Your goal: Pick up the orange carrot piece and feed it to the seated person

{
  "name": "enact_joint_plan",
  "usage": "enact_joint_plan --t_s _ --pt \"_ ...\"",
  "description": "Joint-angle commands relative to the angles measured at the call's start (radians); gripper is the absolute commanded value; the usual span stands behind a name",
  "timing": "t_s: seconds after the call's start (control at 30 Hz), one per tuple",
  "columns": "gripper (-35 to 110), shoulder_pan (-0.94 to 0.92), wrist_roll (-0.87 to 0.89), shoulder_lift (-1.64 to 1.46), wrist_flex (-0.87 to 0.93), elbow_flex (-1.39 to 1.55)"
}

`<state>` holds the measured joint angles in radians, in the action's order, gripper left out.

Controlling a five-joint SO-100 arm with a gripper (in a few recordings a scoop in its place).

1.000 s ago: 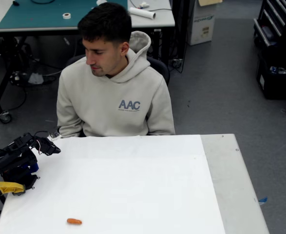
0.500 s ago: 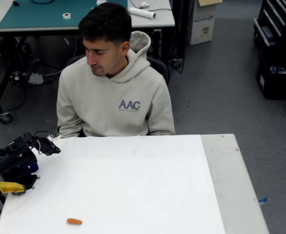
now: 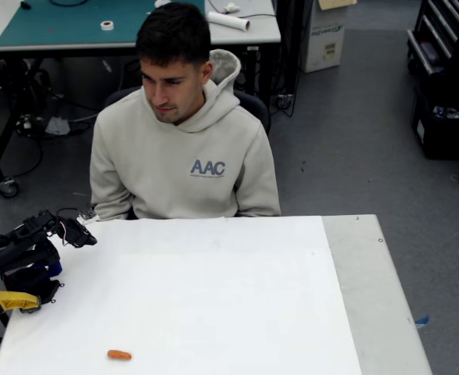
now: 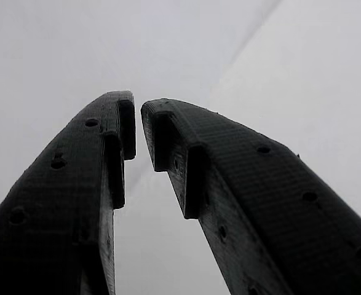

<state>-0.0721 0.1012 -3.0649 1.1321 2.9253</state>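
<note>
Items we count, as they stand:

- One bench (image 3: pixel 213 297), white-topped, with a grey strip along its right edge in the fixed view.
- One orange carrot piece (image 3: pixel 119 355), lying flat on the bench near the front edge, toward the left, with nothing touching it.
- One seated person (image 3: pixel 184 156), behind the far edge of the bench, in a beige hooded sweatshirt printed "AAC", head turned down toward the left side of the bench.
- One black arm folded low at the bench's left edge; its claw (image 3: pixel 79 233) points right, in over the bench near its far left corner, well apart from the carrot piece. In the wrist view we see the claw (image 4: pixel 137 132) with two dark fingers (image 4: pixel 229 184) whose tips stand nearly together, a thin gap between them, and nothing held.
- One yellow clamp (image 3: pixel 8 301) at the arm's base.
- One second bench (image 3: pixel 73 23) behind the person, with a green mat; on it one roll of tape (image 3: pixel 106 25) and one white tube (image 3: pixel 227 20).
- One cardboard box (image 3: pixel 324 35) on the floor, upper right.
</note>
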Motion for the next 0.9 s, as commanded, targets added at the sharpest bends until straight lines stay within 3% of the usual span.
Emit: enact_joint_plan --t_s 0.0,0.63,0.87 --pt "-2 -0.014 0.005 0.124 -0.014 -0.147" --pt "-2 -0.394 -0.002 0.992 -0.336 -0.577" --pt "-2 -0.508 -0.110 1.166 -0.357 -0.667"
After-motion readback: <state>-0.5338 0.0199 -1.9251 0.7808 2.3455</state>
